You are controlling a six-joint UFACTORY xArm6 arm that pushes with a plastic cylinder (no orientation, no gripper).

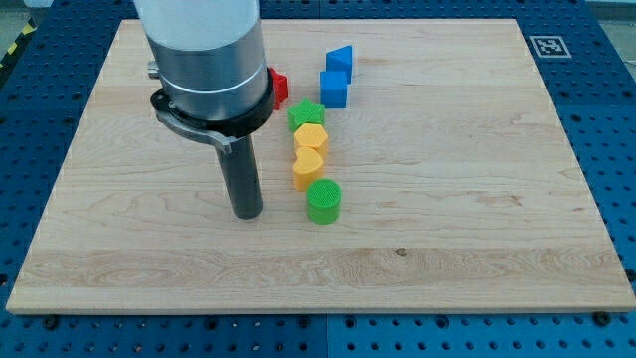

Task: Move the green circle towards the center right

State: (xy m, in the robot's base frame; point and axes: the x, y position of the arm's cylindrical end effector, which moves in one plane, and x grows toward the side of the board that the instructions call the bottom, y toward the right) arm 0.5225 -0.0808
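Note:
The green circle stands on the wooden board a little left of the middle, at the lower end of a column of blocks. My tip rests on the board to the left of the green circle, about a block's width away from it and not touching it. Above the green circle sit a yellow heart, a yellow hexagon and a green star-like block, packed close together.
Two blue blocks stand near the view's top, right of the column. A red block is partly hidden behind the arm's body. A marker tag sits at the board's top right corner.

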